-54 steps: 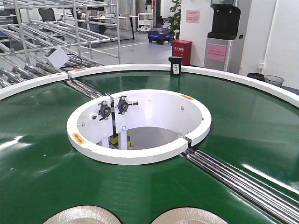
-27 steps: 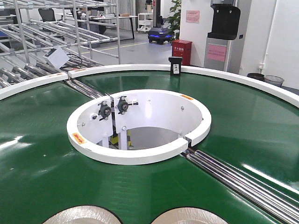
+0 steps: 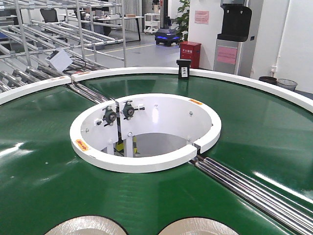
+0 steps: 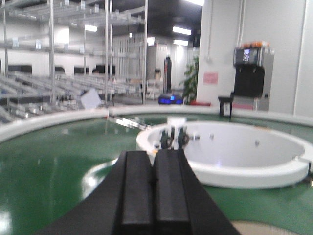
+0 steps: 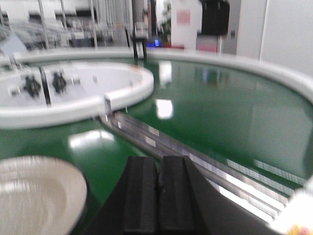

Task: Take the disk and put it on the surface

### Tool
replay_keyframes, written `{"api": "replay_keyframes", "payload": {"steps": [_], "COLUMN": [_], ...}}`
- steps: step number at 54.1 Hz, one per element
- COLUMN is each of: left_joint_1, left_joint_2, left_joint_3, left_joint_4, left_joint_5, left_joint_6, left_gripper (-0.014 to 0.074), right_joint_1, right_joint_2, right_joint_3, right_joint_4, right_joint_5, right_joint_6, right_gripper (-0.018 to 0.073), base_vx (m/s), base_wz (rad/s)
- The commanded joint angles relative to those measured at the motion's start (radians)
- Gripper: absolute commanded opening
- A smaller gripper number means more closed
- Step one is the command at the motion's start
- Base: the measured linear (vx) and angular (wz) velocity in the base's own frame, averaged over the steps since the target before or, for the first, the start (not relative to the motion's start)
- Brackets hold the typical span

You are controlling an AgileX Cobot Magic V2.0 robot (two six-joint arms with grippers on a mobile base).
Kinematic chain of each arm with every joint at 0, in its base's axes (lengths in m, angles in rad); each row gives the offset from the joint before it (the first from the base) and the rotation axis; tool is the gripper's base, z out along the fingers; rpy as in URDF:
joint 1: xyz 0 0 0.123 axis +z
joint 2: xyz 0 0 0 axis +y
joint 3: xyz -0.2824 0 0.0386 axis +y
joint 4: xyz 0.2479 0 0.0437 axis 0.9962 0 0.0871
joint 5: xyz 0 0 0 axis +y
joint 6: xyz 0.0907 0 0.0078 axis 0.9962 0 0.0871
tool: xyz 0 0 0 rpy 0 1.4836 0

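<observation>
While neither hand has anything in it, stage: the grab has not begun, so I judge the whole task to lie ahead.
Left hand: the left hand is clenched, its black fingers pressed together on nothing. It is held above the green belt and aimed toward the white inner ring.
Right hand: the right hand is also clenched and empty, above the belt. A pale disk lies low to its left in the right wrist view, near but apart from it.
Disks: the left disk and right disk lie flat on the belt at the near edge of the front view. They are side by side, not touching, and both are cut off by the frame.
Rollers: a metal roller strip crosses the belt beyond the right disk.
Far side: a small black box stands on the white outer rim.
Table: not in any view, so the place for the disk cannot be told.
Left to do: loosen a hand, close it on a disk, lift the disk off the belt and set it on the table.
</observation>
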Motion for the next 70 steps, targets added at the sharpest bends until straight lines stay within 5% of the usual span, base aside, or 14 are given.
{"api": "replay_keyframes", "payload": {"steps": [1, 13, 25, 32, 47, 70], "left_joint_1": [-0.002, -0.002, -0.002, -0.002, -0.002, -0.002], "left_joint_2": [-0.005, 0.041, 0.306, 0.431, 0.699, 1.072], "left_joint_3": [-0.085, -0.365, -0.627, -0.635, -0.634, -0.634], "left_joint_4": [0.005, 0.005, 0.005, 0.004, 0.004, 0.004], "left_joint_5": [-0.101, 0.030, 0.105, 0.110, 0.354, 0.420], "left_joint_6": [-0.010, -0.006, -0.007, -0.011, -0.010, -0.006], "left_gripper": [0.0001, 0.0001, 0.0001, 0.0001, 0.0036, 0.0482], "right_joint_1": [-0.004, -0.004, -0.004, -0.004, -0.004, -0.004], "right_joint_2": [0.000, 0.051, 0.276, 0.401, 0.620, 0.803], "right_joint_3": [-0.016, -0.280, -0.518, -0.520, -0.520, -0.520], "right_joint_4": [-0.016, -0.016, -0.016, -0.015, -0.012, -0.006], "right_joint_5": [-0.194, -0.006, 0.066, 0.057, 0.054, 0.054], "right_joint_6": [-0.015, -0.015, -0.034, -0.033, -0.033, -0.030], "right_gripper": [-0.0008, -0.0008, -0.0008, -0.0006, 0.0027, 0.0328], "base_vx": [0.00, 0.00, 0.00, 0.00, 0.00, 0.00], "base_wz": [0.00, 0.00, 0.00, 0.00, 0.00, 0.00]}}
